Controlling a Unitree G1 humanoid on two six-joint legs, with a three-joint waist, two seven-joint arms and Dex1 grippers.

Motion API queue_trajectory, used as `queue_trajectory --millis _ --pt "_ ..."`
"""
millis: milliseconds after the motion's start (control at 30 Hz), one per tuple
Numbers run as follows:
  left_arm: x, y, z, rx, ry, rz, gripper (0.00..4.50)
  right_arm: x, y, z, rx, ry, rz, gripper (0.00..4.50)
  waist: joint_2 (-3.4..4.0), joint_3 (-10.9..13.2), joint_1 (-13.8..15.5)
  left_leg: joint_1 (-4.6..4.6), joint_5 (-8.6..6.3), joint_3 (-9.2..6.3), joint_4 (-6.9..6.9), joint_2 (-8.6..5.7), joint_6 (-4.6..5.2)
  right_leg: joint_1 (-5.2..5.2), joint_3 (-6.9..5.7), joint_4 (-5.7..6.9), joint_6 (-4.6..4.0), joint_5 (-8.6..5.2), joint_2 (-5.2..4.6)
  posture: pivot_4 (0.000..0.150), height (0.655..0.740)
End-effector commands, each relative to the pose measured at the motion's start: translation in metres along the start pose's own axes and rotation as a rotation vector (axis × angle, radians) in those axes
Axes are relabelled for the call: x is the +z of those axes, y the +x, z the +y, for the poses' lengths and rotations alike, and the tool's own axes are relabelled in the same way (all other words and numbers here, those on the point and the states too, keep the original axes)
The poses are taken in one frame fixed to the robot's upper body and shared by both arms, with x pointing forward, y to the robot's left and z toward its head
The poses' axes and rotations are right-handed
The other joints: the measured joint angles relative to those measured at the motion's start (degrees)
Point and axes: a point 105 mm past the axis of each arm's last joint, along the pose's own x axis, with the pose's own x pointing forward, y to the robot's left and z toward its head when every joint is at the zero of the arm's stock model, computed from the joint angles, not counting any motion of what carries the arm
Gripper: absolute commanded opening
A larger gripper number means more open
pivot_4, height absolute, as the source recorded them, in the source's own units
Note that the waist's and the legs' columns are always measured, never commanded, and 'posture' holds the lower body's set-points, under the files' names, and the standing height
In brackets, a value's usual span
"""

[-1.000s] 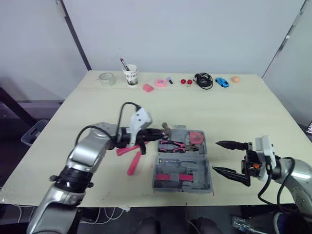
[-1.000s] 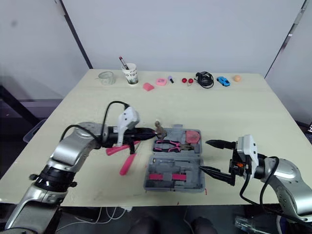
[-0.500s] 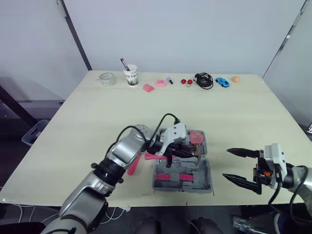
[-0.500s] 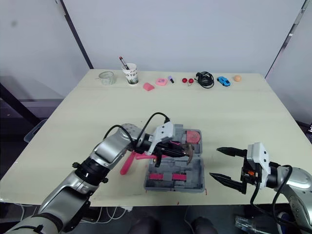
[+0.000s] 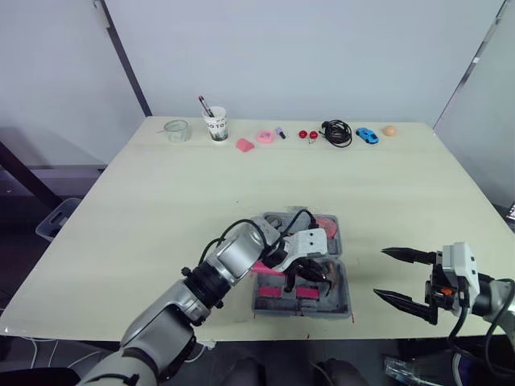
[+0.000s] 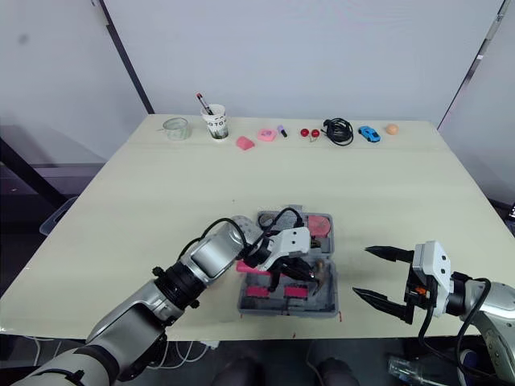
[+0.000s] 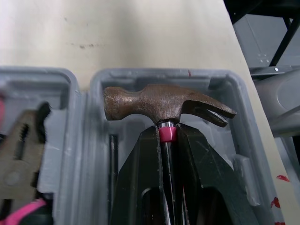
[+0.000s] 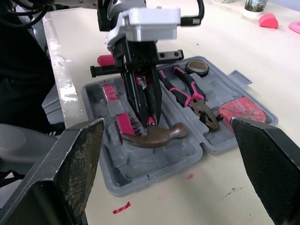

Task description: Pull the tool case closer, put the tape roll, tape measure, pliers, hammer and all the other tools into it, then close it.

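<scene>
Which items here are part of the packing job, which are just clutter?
Job: tool case, hammer in the left gripper, pliers, tape roll, tape measure.
Clutter along the far edge: paper cup, glass jar, black cable, blue toy car, orange ball.

I get bright, soft, even light across the table (image 5: 161, 201); every shadow I can see is faint. A thin one lies along the near edge of the case (image 5: 338, 299). Inside the case, the hammer (image 7: 164, 104) head throws a soft shadow beneath it. Beside the case, a pale sheen streaks the table's edge in the right wrist view.
</scene>
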Motion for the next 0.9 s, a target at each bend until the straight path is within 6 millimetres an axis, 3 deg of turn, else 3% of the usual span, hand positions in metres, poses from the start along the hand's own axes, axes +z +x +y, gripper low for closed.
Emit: queue_trajectory --millis 33,567,600,733,900 --pt "0.006 0.007 -0.002 -0.024 0.046 0.002 0.03 0.007 -0.005 -0.001 -0.027 -0.036 -0.017 4.50 0.00 0.0 0.0 -0.01 0.00 0.00 0.01 0.00 0.00 0.00 0.00 0.00 0.00 0.00 0.00 0.150 0.7400" --pt "0.002 0.024 0.009 -0.015 0.050 0.041 0.03 0.002 -0.006 0.000 -0.049 -0.037 0.004 4.50 0.05 0.0 0.1 -0.02 0.00 -0.04 0.06 -0.04 0.00 0.03 0.06 0.01 -0.01 -0.01 0.01 0.150 0.7400" --pt "0.001 0.023 0.009 -0.018 0.047 0.050 0.83 0.002 -0.006 0.000 -0.049 -0.037 0.004 4.50 0.05 0.0 0.1 -0.02 0.00 -0.04 0.07 -0.05 0.00 0.03 0.07 0.01 -0.01 -0.01 0.00 0.150 0.7400" --pt "0.003 0.019 0.009 -0.016 0.048 0.049 2.11 0.002 -0.005 0.001 -0.047 -0.036 0.004 4.50 0.05 0.0 0.0 -0.02 0.00 -0.03 0.08 -0.05 0.00 0.03 0.08 0.01 -0.02 -0.01 0.01 0.150 0.7400" --pt "0.021 0.007 0.015 0.015 0.099 0.000 2.11 0.002 -0.004 0.000 -0.046 -0.038 0.007 4.50 0.06 0.0 0.0 -0.01 0.00 -0.05 0.08 -0.03 0.00 0.03 0.08 0.03 -0.01 0.00 0.04 0.150 0.7400"
